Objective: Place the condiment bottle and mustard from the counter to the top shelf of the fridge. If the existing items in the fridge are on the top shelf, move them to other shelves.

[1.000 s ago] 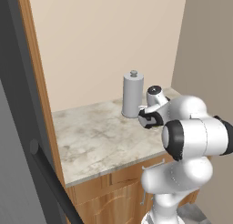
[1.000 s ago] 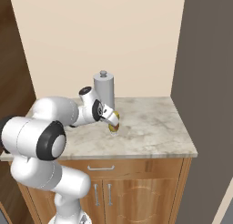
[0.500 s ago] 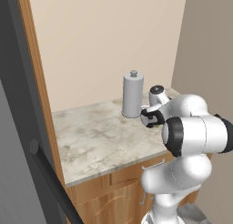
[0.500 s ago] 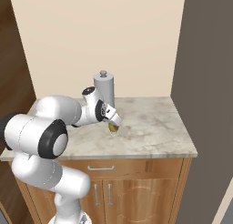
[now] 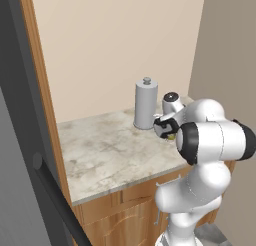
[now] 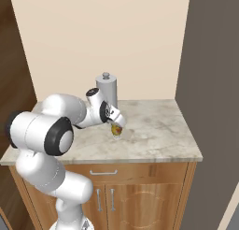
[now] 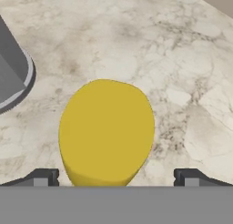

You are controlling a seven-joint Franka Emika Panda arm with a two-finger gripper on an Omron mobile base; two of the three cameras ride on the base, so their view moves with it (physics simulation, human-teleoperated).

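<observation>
On the table (image 6: 158, 140), just beside the grey condiment bottle (image 6: 107, 91): end effector (image 7: 113, 177) spread wide over yellow mustard (image 7: 107, 132), poised for descent and pinch.

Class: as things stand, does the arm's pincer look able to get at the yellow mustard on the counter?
Probably yes. The pincer is open and hangs over the mustard, one fingertip on each side. The grey condiment bottle stands apart, out of the way.

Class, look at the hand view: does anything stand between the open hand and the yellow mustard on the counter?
Nothing visible does. The mustard sits directly ahead, between the two fingertips of the open hand. The grey condiment bottle stands off to one side, apart from it.
</observation>
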